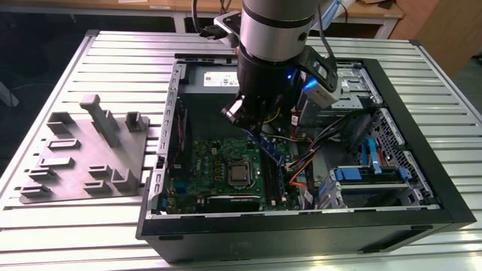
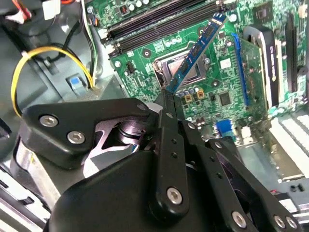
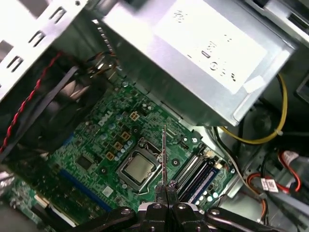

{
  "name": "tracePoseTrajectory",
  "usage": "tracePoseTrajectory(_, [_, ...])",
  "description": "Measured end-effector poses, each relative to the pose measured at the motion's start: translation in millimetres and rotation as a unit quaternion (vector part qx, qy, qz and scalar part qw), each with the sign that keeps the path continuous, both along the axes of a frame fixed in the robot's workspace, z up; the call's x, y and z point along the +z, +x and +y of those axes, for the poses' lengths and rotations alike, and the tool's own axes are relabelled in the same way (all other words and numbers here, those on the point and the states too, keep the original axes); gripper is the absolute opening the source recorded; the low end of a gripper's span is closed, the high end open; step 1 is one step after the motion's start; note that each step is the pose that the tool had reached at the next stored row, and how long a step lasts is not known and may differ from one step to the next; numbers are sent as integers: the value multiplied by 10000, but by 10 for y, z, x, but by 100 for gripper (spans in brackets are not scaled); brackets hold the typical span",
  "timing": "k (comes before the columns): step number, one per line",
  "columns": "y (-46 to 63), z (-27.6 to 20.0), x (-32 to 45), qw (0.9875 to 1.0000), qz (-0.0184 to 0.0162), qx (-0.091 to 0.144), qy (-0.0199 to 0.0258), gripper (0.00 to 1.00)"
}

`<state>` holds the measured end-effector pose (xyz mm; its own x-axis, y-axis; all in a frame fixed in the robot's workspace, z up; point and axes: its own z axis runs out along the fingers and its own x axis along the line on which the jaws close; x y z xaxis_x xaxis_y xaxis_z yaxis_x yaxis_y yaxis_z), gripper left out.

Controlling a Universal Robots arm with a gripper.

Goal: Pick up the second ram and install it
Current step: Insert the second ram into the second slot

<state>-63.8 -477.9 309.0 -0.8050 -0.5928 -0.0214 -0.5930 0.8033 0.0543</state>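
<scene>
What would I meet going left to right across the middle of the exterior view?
Grey moulded plastic fixture plate → square green motherboard → bundle of orange cables → silver metal drive cage with blue rails.

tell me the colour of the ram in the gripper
The ram is blue with black patches; it shows best in the second wrist view, clamped in the gripper.

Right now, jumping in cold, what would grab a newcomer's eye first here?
The pincer is clamped on the second ram, holding it over the green motherboard near the processor socket. In the exterior view, the arm reaches into the open computer case on the slatted table, with a grey fixture tray at that view's left.
</scene>
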Motion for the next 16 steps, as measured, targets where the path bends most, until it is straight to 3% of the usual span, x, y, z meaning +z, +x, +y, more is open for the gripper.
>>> tracePoseTrajectory(4, [0, 0, -6, 9994, 0, -359, 0, 8])
tracePoseTrajectory(8, [0, 0, -12, 9974, 0, -721, 0, 8])
tracePoseTrajectory(12, [0, 0, -19, 9941, 0, -1084, 0, 8])
tracePoseTrajectory(16, [0, 0, -27, 9895, 0, -1446, 1, 8])
